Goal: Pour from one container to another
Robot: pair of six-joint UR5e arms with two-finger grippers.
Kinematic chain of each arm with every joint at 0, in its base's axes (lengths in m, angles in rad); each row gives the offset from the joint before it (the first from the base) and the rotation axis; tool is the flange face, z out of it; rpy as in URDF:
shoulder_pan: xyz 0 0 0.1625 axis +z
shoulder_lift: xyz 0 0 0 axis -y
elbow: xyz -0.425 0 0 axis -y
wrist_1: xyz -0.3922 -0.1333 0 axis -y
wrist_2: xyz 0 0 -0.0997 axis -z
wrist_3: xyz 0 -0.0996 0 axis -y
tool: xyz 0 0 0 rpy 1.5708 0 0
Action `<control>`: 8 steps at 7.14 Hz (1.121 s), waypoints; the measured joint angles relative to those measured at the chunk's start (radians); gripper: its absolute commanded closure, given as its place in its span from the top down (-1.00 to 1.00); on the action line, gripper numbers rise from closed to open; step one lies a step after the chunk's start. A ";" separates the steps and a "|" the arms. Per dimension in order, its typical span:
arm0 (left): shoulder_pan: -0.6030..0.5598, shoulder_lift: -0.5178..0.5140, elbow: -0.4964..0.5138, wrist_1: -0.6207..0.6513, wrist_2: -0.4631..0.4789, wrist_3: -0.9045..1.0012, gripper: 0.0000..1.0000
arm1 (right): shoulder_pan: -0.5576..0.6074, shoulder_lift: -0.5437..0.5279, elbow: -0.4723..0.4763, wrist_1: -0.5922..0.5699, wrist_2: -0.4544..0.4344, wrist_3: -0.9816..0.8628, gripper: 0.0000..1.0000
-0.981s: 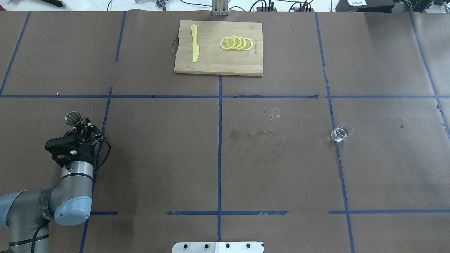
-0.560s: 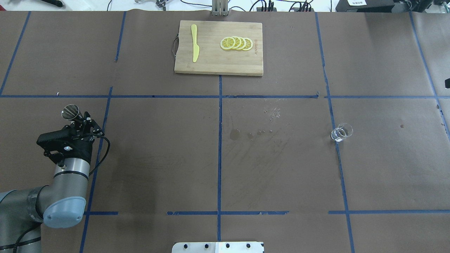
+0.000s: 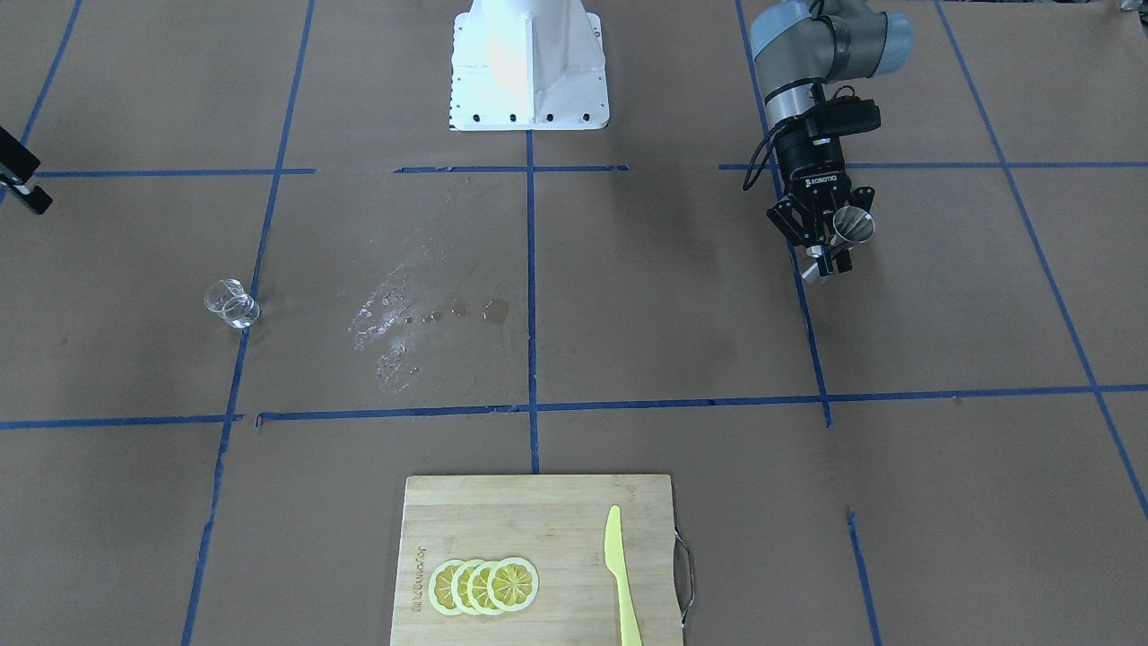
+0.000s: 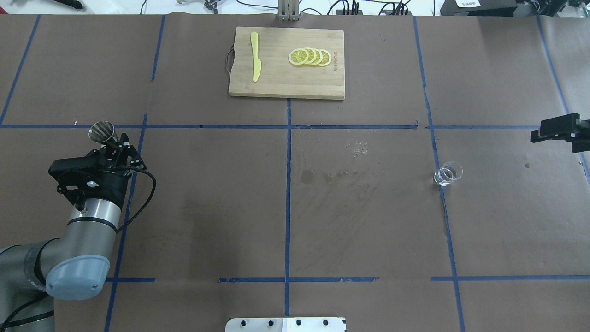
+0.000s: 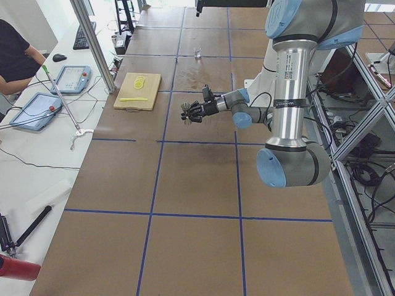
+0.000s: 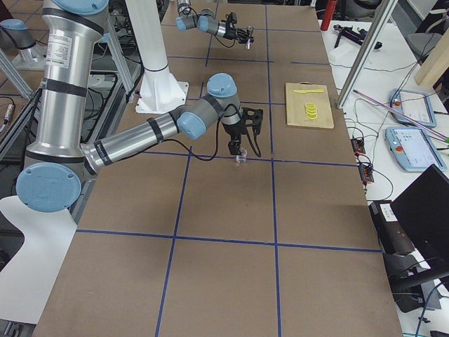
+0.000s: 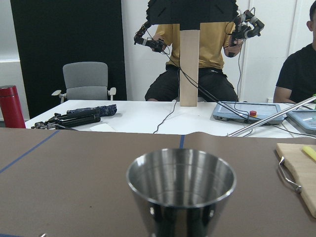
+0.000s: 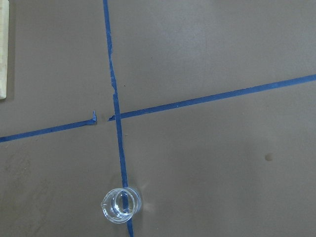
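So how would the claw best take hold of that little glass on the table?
Probably by its side wall, about mid-height, one finger on each side. The glass stands upright and alone on the table, with a round wall, so coming in from the side would keep it level. Its rim seems to have a small spout; keep the fingers off that side.
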 measured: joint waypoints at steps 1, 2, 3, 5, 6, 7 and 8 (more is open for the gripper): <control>0.000 -0.010 0.000 -0.012 0.000 0.039 -1.00 | -0.036 -0.023 0.012 0.051 -0.038 0.021 1.00; 0.000 -0.020 0.000 -0.016 0.000 0.059 -1.00 | -0.076 -0.038 0.032 0.070 -0.081 0.028 1.00; 0.001 -0.033 0.003 -0.017 -0.002 0.067 -1.00 | -0.121 -0.051 0.057 0.077 -0.135 0.035 1.00; 0.005 -0.067 0.013 -0.073 -0.017 0.117 -1.00 | -0.202 -0.062 0.081 0.102 -0.251 0.055 1.00; 0.003 -0.098 0.024 -0.164 -0.056 0.214 -1.00 | -0.227 -0.067 0.083 0.123 -0.290 0.061 1.00; 0.001 -0.115 0.039 -0.246 -0.093 0.333 -1.00 | -0.245 -0.071 0.084 0.139 -0.315 0.075 1.00; 0.000 -0.126 0.050 -0.299 -0.111 0.413 -1.00 | -0.276 -0.072 0.084 0.150 -0.355 0.097 1.00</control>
